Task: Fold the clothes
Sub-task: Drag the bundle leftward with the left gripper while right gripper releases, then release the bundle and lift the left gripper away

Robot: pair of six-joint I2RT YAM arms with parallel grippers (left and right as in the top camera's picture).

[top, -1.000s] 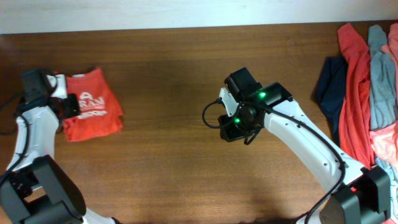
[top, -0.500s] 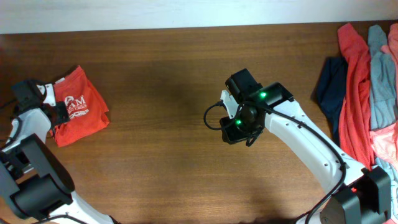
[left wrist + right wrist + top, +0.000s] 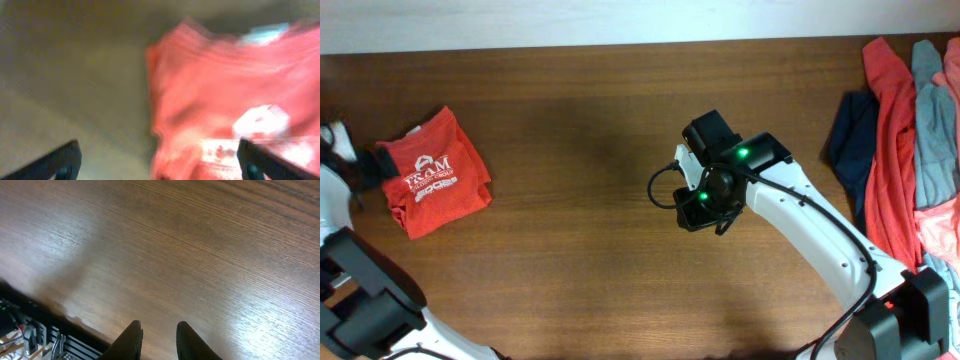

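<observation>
Since the earlier frames, the left gripper (image 3: 358, 168) has released the orange-red T-shirt (image 3: 433, 185) and drawn back toward the left edge of the table (image 3: 580, 120); the right arm (image 3: 800, 230) has not shifted.

Overhead: the T-shirt lies folded near the table's left end, white lettering upward, just beside the left gripper. A pile of other garments (image 3: 905, 150), red, grey-blue, navy and pink, lies at the far right, close beside the right arm.

Left wrist: blurred. The left gripper's fingers (image 3: 62, 160) stand wide apart, the shirt ahead of them and not held.

Right wrist: the right gripper (image 3: 159, 330) hangs over bare wood, its fingers separated by a narrow gap with nothing between them.
</observation>
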